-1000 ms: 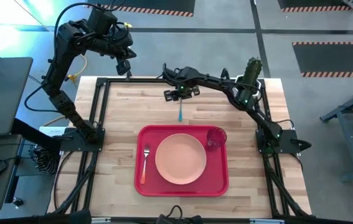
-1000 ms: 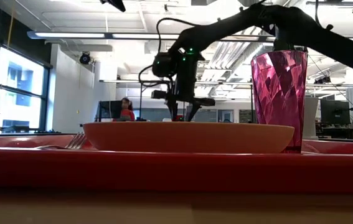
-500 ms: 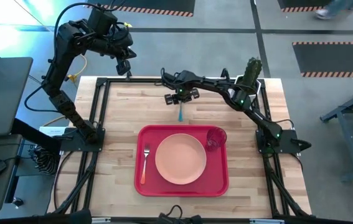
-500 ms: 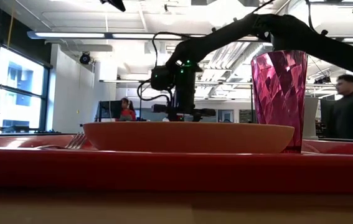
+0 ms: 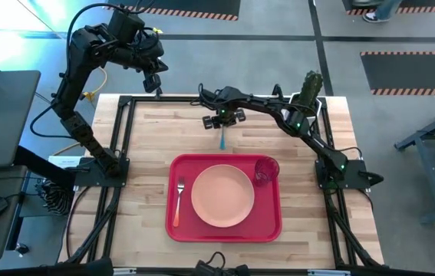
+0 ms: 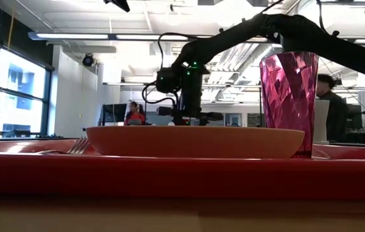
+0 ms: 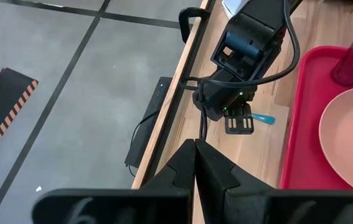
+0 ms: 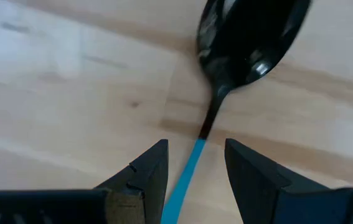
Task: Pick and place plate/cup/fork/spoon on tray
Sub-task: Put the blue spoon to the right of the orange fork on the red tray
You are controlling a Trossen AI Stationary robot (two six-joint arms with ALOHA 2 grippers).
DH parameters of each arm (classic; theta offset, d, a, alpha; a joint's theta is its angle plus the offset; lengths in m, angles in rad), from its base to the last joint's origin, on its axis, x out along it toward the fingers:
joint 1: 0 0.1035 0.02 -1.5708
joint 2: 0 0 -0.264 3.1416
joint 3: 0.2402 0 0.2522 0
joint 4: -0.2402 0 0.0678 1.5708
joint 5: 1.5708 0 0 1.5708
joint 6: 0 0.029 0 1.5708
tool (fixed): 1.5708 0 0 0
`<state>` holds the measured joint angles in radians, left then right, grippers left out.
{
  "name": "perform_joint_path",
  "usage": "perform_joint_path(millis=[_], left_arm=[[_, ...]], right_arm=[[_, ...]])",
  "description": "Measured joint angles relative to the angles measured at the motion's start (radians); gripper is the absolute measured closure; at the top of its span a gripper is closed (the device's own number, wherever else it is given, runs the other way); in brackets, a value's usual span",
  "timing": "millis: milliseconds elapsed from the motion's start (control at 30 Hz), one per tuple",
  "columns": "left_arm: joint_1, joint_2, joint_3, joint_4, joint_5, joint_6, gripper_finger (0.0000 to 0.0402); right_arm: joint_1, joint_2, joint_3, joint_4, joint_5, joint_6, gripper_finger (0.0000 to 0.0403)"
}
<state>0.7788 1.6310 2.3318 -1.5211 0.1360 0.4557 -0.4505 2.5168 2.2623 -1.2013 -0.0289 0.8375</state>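
Since a second ago the right gripper (image 5: 222, 119) has been shifted slightly and lowered over the teal-handled, dark-bowled metal spoon (image 8: 226, 93); nothing else on the table has been displaced. In the right wrist view the fingers (image 8: 144, 174) are seen spread, one on each side of the teal handle just below the neck, and the handle is not yet pinched. The spoon (image 5: 222, 139) lies flat on the pale wooden table (image 5: 148, 138), beyond the far rim of the large flat red rectangular plastic tray (image 5: 173, 230), handle end toward the tray. On the tray, the round shallow peach-pink plastic plate (image 5: 222, 195) sits at the centre, the small translucent red-pink tumbler (image 5: 265, 170) stands at the far right corner beside the plate, and the slim fork with silver tines and orange-red handle (image 5: 179, 201) lies on the left strip. The spoon is judged to be the last item outstanding. The left gripper (image 5: 153, 82) is parked high off the far left corner, its fingers pressed together as seen in the left wrist view. For a sound pick, the fingertips would need to be brought to the wood so the thin handle is caught rather than skated over, the closure kept centred on the handle, and the lift made straight up before a carry to the free right strip of the tray, well away from the tumbler, which could be toppled.
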Motion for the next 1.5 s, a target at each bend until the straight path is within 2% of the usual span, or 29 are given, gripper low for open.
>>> perform_joint_path(millis=[367, 867, 1167, 1500], left_arm=[[0.000, 0.000, 0.000, 0.000, 0.003, 0.000, 0.0401], [0.000, 0.000, 0.000, 0.000, 0.004, 0.000, 0.0401], [0.000, 0.000, 0.000, 0.000, 0.004, 0.000, 0.0401], [0.000, 0.000, 0.000, 0.000, 0.004, 0.000, 0.0401]], right_arm=[[-0.057, 0.019, 0.000, -0.016, -0.167, -0.011, 0.0254], [-0.060, 0.019, 0.001, -0.013, -0.163, 0.005, 0.0268], [-0.079, 0.019, 0.002, -0.044, -0.136, -0.011, 0.0316], [-0.095, 0.019, 0.003, -0.058, -0.091, -0.034, 0.0335]])
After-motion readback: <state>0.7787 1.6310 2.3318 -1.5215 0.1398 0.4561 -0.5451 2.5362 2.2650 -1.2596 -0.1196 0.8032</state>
